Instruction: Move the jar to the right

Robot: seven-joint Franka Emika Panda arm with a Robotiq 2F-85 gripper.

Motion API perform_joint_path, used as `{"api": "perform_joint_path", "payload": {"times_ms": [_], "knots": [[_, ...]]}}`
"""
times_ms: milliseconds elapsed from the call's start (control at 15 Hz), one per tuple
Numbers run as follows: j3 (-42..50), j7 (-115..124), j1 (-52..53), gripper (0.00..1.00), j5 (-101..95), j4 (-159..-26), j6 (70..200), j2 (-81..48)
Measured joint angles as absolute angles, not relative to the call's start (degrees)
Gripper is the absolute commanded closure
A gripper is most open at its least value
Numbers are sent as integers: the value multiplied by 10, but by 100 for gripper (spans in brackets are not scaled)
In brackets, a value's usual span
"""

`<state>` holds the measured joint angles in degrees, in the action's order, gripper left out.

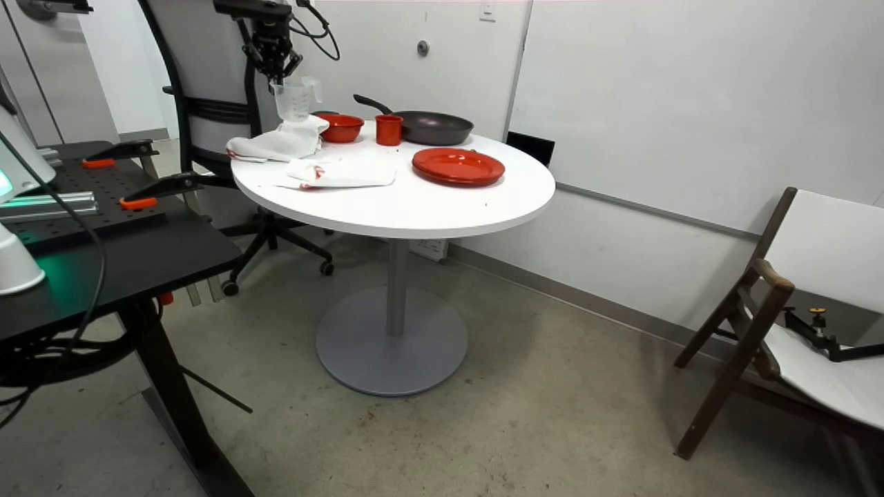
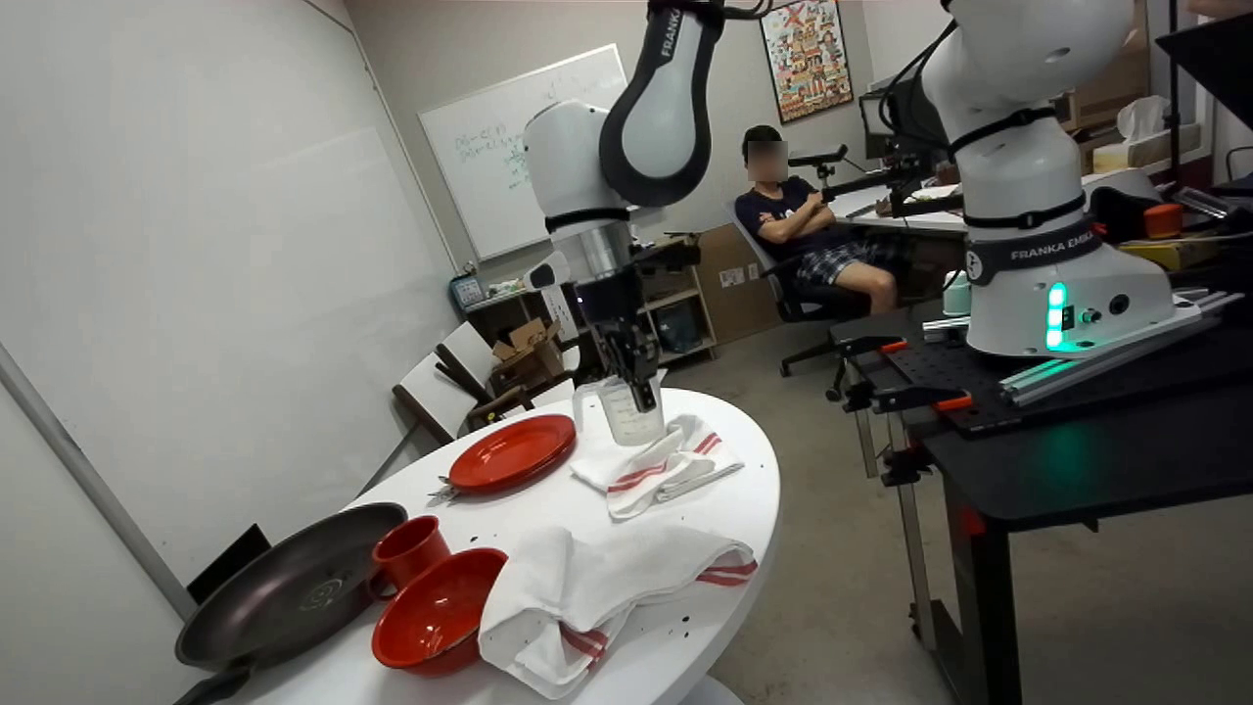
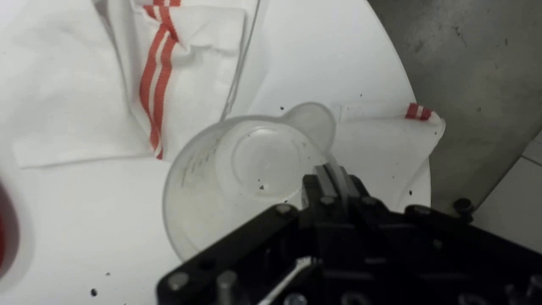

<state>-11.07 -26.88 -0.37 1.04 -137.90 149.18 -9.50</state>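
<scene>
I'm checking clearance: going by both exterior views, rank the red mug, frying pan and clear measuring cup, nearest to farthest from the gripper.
1. Clear measuring cup: rim held in the gripper.
2. Red mug: beside the red bowl.
3. Frying pan: past the mug, away from the gripper.

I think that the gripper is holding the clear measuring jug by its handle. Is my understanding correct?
Not by its handle: the gripper is holding the clear measuring jug by its rim, as the wrist view shows.
</scene>
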Motion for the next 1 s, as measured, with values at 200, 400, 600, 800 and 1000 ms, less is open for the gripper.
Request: {"api": "perform_joint_path", "payload": {"times_ms": [200,400,600,800,1000], "knots": [[-100,-289,-12,99,44,-1379,1491,-48],[-85,-310,-12,99,65,-1379,1483,-19],[-66,-322,-12,99,75,-1379,1475,-13],[-38,-324,-15,99,74,-1379,1470,-14],[-11,-324,-25,99,72,-1379,1469,-17]]}}
